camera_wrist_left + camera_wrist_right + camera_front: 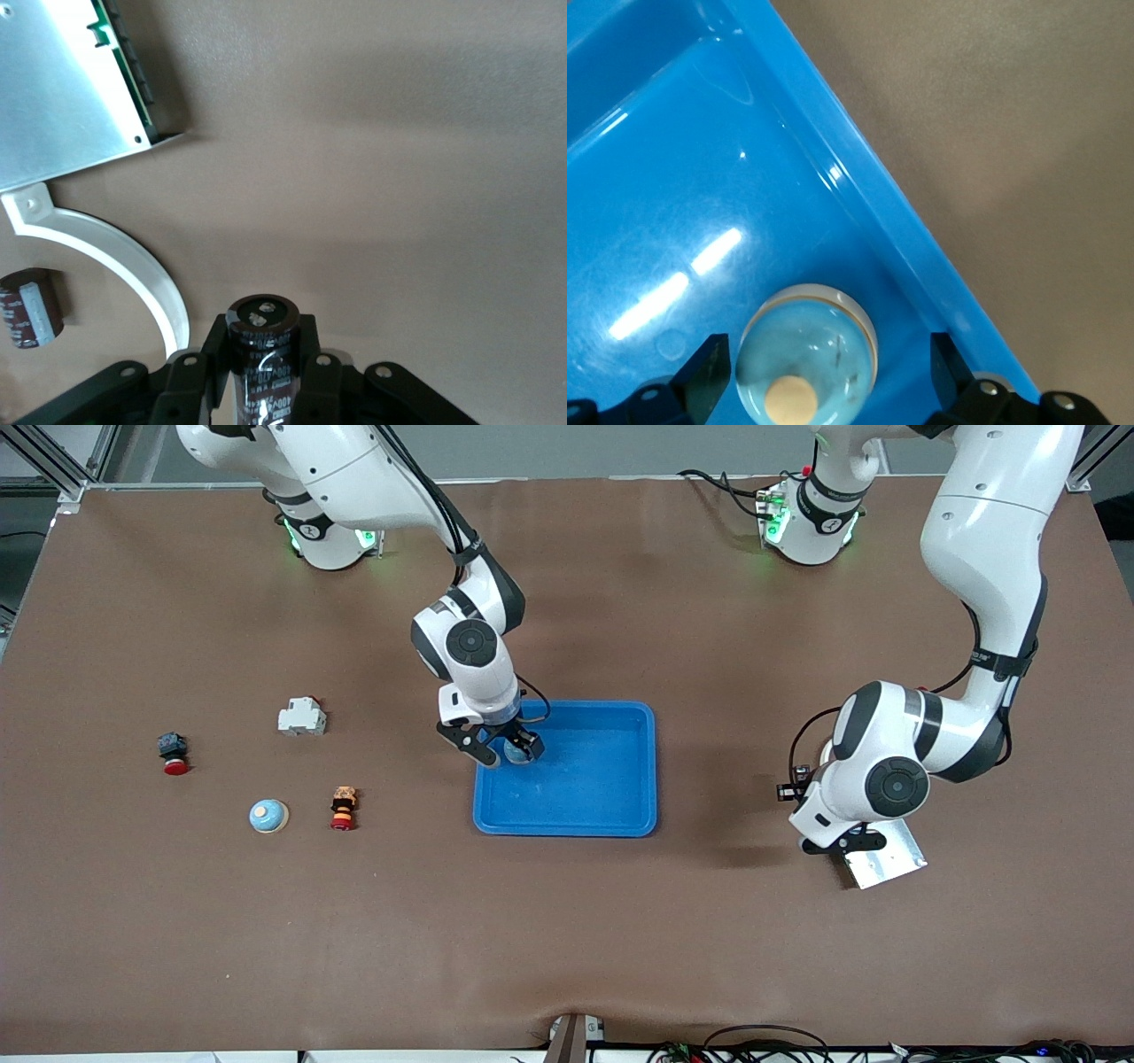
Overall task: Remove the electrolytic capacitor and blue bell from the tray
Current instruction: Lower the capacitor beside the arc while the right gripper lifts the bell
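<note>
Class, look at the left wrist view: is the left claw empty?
No, the left claw is shut on a dark capacitor standing upright between its fingers.

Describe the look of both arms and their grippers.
Both arms are glossy white with rounded links, dark grey joint bands and round dark joint caps. Black cables run along each forearm. The bases glow green. The right gripper and left gripper are black, with two angular fingers each.
</note>
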Available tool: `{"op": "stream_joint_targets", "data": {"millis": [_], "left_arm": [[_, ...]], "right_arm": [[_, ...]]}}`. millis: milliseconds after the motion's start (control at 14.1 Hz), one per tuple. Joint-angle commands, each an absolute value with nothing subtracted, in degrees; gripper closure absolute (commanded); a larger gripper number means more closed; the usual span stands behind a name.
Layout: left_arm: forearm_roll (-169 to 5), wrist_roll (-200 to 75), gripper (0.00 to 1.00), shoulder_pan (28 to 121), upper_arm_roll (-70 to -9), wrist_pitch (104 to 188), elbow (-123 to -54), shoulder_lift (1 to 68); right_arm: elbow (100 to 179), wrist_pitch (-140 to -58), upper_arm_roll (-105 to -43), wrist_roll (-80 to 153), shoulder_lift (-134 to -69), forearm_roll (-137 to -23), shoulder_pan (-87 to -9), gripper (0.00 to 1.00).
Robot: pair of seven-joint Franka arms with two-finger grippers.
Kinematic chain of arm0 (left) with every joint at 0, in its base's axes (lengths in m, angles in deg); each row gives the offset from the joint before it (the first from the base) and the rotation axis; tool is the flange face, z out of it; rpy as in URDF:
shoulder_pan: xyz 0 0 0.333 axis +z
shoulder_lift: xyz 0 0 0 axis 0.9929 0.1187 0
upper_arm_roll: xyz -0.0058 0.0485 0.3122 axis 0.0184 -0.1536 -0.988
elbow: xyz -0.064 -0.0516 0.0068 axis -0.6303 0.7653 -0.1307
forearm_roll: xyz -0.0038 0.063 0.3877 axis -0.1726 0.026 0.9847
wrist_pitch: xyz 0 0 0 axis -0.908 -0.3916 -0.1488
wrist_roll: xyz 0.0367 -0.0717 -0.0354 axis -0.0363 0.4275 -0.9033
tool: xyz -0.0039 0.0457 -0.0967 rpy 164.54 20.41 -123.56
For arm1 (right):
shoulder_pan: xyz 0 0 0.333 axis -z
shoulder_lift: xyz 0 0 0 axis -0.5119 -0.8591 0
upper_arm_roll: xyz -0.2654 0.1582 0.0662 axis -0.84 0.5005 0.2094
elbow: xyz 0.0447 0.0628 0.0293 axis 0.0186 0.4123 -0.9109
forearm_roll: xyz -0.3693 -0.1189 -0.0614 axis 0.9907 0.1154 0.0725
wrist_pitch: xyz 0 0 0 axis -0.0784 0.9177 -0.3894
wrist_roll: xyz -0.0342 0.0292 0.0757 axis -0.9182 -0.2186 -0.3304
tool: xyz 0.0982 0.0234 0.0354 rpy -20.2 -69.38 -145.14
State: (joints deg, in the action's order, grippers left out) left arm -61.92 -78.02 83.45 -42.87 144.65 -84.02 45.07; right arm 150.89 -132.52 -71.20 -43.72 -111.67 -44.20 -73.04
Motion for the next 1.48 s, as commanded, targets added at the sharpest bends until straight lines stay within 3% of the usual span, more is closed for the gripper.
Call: {"op": "stream_joint_targets", "data": {"millis": [0, 919, 990, 1131, 1272, 1414], "left_arm": [[-60.9, -77.3, 0.93, 84.3, -42.5, 146.4, -84.6, 45.9], [-61.5, -77.7, 0.90, 84.9, -42.5, 149.2, -84.4, 48.4], [-61.5, -78.0, 0.90, 84.9, -42.5, 149.4, -84.4, 48.5], [-61.5, -78.0, 0.90, 84.9, -42.5, 149.5, -84.4, 48.6], [-61.5, -78.1, 0.90, 84.9, -42.5, 149.9, -84.4, 48.8], [-61.5, -78.1, 0.86, 84.7, -42.5, 150.1, -84.4, 49.0]], "right_arm": [[149.9, -132.7, -72.3, -45.8, -112.5, -43.2, -74.2, 0.00], [147.6, -132.6, -72.3, -47.9, -114.3, -43.2, -74.7, 0.00], [147.6, -132.6, -72.3, -47.5, -114.3, -43.1, -74.8, 0.10], [147.6, -132.4, -72.3, -47.3, -114.3, -42.5, -74.6, 0.47], [147.4, -132.3, -72.3, -47.1, -114.3, -42.5, -74.6, 0.59], [147.4, -132.1, -72.2, -47.2, -114.3, -42.5, -74.5, 0.99]]}}
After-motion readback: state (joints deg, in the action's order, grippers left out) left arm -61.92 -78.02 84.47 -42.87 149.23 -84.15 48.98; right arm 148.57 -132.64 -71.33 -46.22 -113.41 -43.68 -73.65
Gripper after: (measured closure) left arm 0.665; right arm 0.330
